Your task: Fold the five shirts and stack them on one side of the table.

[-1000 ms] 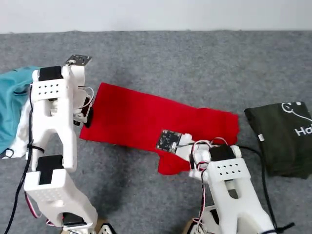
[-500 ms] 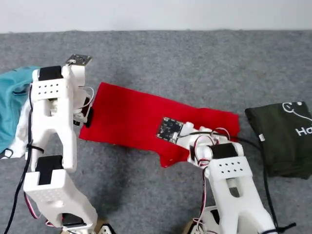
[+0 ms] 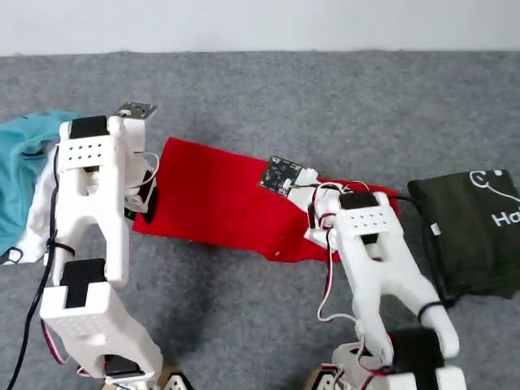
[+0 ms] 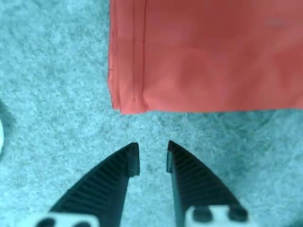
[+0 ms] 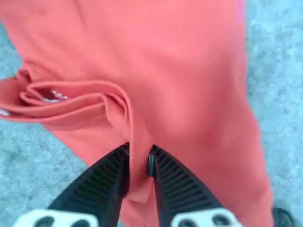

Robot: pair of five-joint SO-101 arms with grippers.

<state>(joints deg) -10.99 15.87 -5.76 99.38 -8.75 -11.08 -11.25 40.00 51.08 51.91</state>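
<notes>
Pinches a raised fold of the red shirt (image 3: 219,199) in the right claw (image 5: 138,163), clamped tight. Holds the left claw (image 4: 152,158) slightly parted, empty, above grey worktop (image 3: 325,97) just beside the shirt's left hem. Places the shirt mid-worktop, between teal shirt (image 3: 24,154) left and folded dark shirt (image 3: 471,244) right.

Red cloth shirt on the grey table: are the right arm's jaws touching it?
Touching. The right wrist view shows the right gripper with its jaws pinched on a raised fold of the red cloth shirt.
</notes>
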